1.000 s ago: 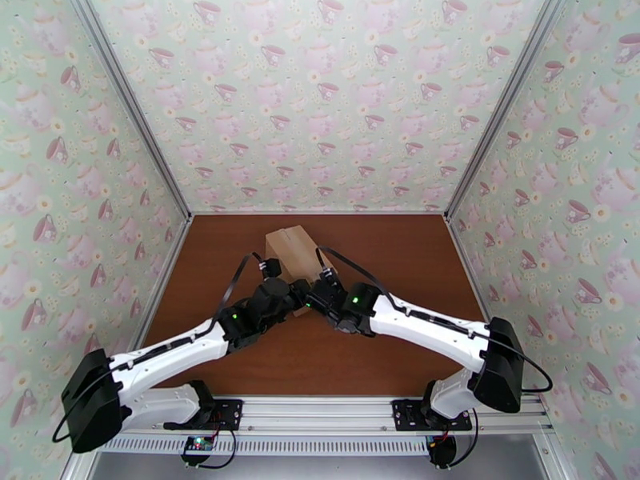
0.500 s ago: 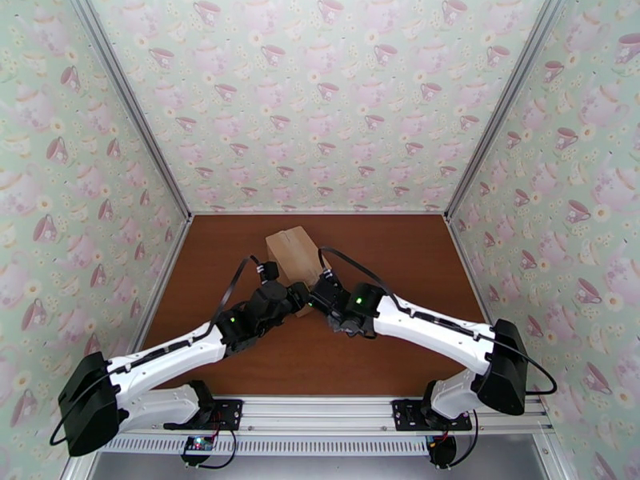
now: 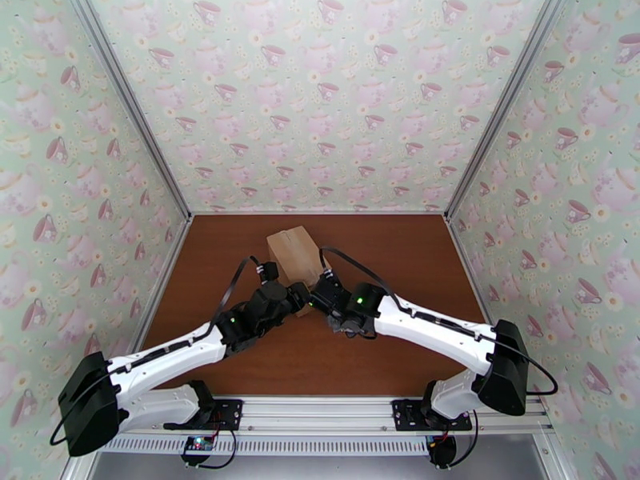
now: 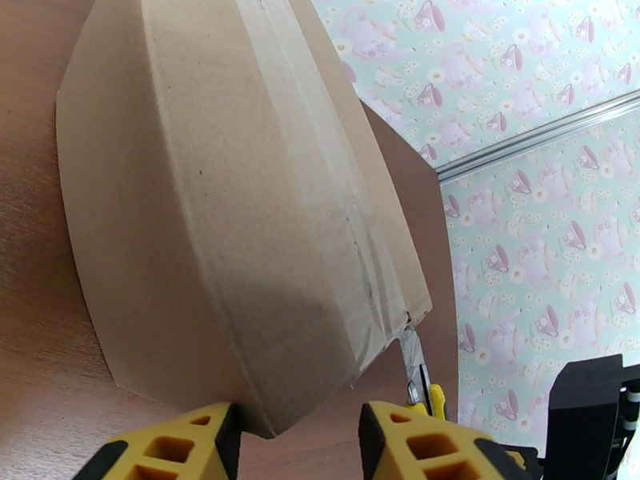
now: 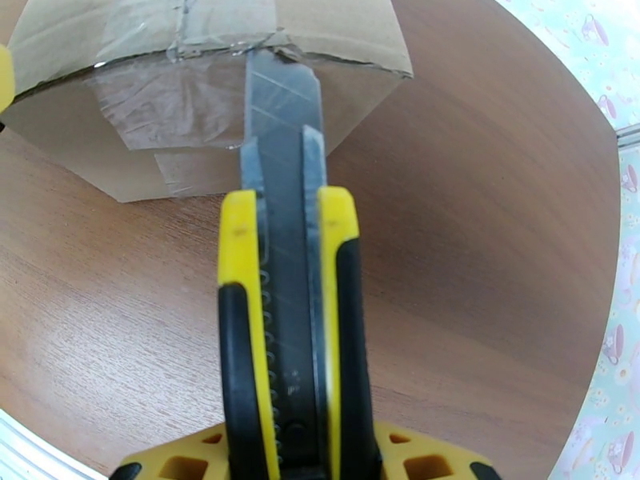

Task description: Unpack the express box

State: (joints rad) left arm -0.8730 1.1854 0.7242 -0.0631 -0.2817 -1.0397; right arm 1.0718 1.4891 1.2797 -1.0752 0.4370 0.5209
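The express box [image 3: 294, 251], a plain brown carton with a clear tape seam, lies mid-table, and it looms large in the left wrist view [image 4: 224, 202]. My right gripper [image 3: 322, 291] [image 5: 296, 462] is shut on a yellow-and-black utility knife [image 5: 288, 314]. The knife's blade [image 5: 282, 98] [image 4: 412, 358] is extended, its tip at the taped seam on the box's near end [image 5: 200, 98]. My left gripper [image 3: 294, 296] [image 4: 298, 442] is open and straddles the box's near lower corner. One finger [image 4: 184, 446] touches the cardboard, and a gap shows at the other.
The brown table [image 3: 384, 258] is walled in by teacup-patterned panels on three sides, with aluminium posts at the back corners. Both forearms cross in front of the box. Bare wood lies left, right and behind the box.
Both arms have shifted only slightly at the box's near end. The box stays where it was and neither grip has changed.
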